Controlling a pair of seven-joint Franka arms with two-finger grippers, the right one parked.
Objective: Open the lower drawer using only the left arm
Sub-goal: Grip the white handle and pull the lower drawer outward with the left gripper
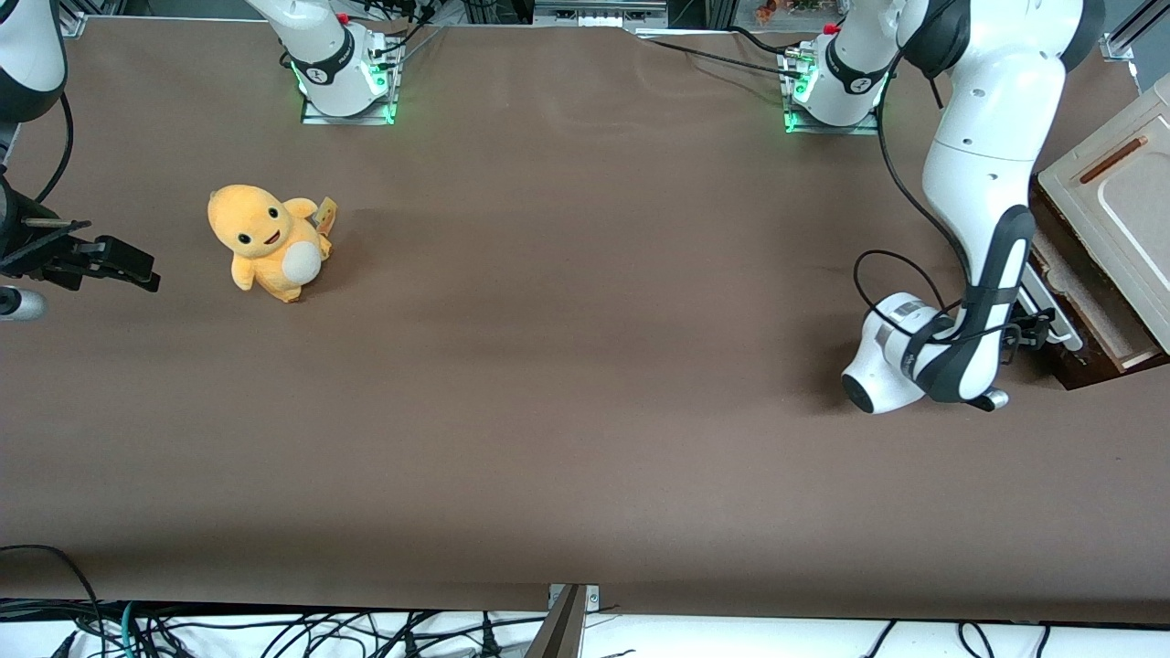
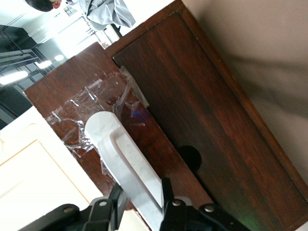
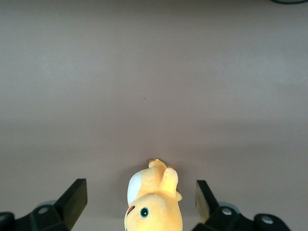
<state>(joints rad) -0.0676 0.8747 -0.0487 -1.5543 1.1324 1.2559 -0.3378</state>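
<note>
The lower drawer (image 1: 1090,369) juts out from the beige cabinet (image 1: 1111,187) at the working arm's end of the table. A strip of its pale tan inside shows. Its white bar handle (image 1: 1051,309) faces the left arm (image 1: 983,183), which bends down low in front of it. My gripper (image 1: 1031,329) is at that handle. In the left wrist view the gripper (image 2: 141,188) is shut on the handle (image 2: 120,149), one black finger (image 2: 117,195) pressed against each side. Dark-brown drawer wood (image 2: 161,139) with crinkled clear tape lies around the bar.
A yellow plush toy (image 1: 267,239) sits on the brown table (image 1: 585,366) toward the parked arm's end, also in the right wrist view as the plush toy (image 3: 154,204). The arm bases stand along the table edge farthest from the front camera. Cables hang off the near edge.
</note>
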